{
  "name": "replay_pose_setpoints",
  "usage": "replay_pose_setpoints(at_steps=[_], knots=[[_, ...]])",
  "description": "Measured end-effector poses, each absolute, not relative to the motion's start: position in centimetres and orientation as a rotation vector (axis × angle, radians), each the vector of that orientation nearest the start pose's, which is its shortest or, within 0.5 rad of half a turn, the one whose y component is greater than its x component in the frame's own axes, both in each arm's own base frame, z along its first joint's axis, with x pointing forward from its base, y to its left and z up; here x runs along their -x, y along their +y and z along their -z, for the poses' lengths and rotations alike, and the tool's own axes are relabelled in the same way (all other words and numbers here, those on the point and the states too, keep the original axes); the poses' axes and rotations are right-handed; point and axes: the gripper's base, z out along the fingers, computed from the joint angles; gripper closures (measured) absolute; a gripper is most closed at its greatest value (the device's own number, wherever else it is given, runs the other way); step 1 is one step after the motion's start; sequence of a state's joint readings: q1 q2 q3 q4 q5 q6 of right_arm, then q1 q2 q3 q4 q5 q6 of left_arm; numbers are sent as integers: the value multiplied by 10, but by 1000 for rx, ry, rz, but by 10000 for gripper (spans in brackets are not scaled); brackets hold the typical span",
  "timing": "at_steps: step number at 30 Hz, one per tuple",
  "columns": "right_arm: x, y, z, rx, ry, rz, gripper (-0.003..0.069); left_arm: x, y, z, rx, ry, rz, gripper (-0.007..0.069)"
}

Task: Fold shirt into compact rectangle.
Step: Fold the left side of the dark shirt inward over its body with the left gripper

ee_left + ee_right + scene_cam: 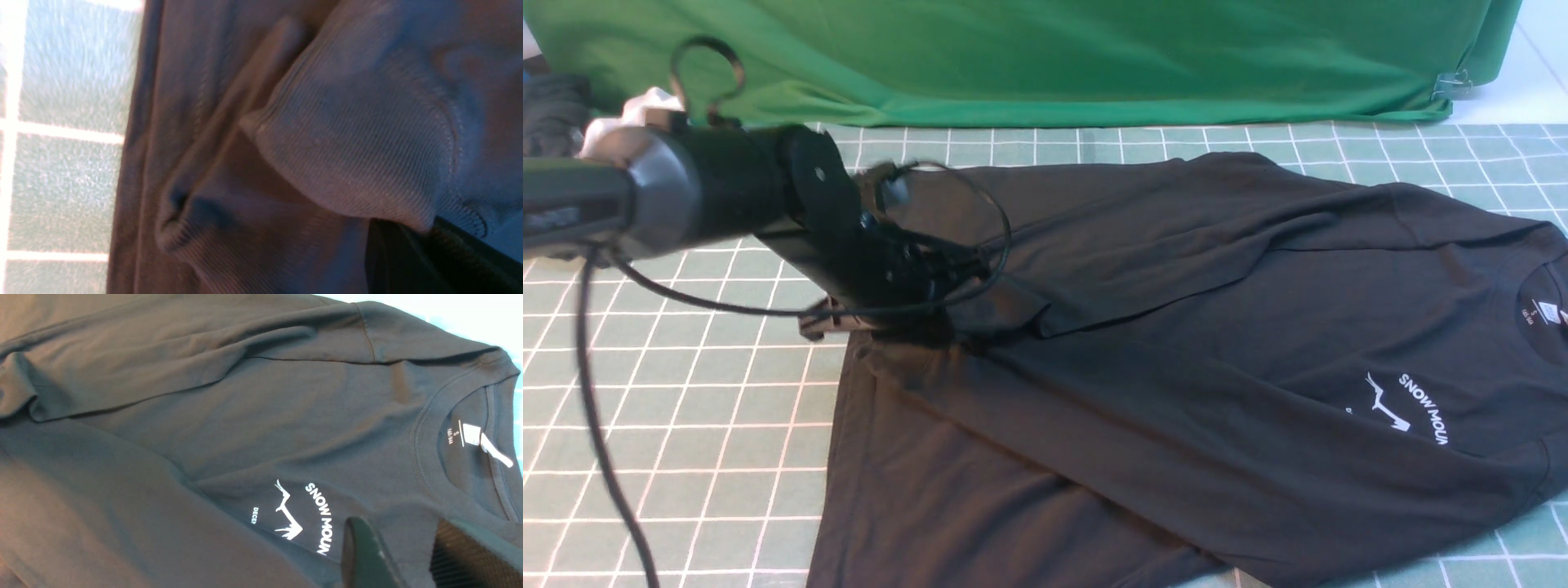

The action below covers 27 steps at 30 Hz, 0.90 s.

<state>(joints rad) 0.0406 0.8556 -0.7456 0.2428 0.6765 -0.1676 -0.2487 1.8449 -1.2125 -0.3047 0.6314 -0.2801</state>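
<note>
Item: shirt [1176, 367], black, lying flat on the grid mat [686, 408] in front of the green backdrop [1045, 57], collar toward the backdrop's clipped end. Condition: early stage by the look of it; the sleeve nearer the backdrop lies across the body, a fold hides part of the chest print [1413, 404], and the body is still at full length, no rectangle yet. Tools: left gripper [960, 290] pressed together, apparently pinching the sleeve cuff [1005, 310]; right gripper [402, 539] spread above the print, holding nothing.
</note>
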Motion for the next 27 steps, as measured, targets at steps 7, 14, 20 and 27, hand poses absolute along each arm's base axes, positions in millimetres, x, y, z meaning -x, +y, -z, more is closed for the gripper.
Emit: replay_pose_setpoints(at_steps=[7, 14, 20, 27], knots=[[-164, 20, -321, 100, 2253, -205, 421, -343, -102, -214, 247, 2838, 389, 604], [-164, 20, -321, 100, 2253, -205, 421, -338, -95, -211, 200, 2901, 259, 604], [-164, 20, -321, 101, 2253, -205, 421, -337, -93, -211, 209, 2913, 233, 604], [-164, 20, -321, 101, 2253, -205, 421, -334, -90, -210, 184, 2947, 174, 604]])
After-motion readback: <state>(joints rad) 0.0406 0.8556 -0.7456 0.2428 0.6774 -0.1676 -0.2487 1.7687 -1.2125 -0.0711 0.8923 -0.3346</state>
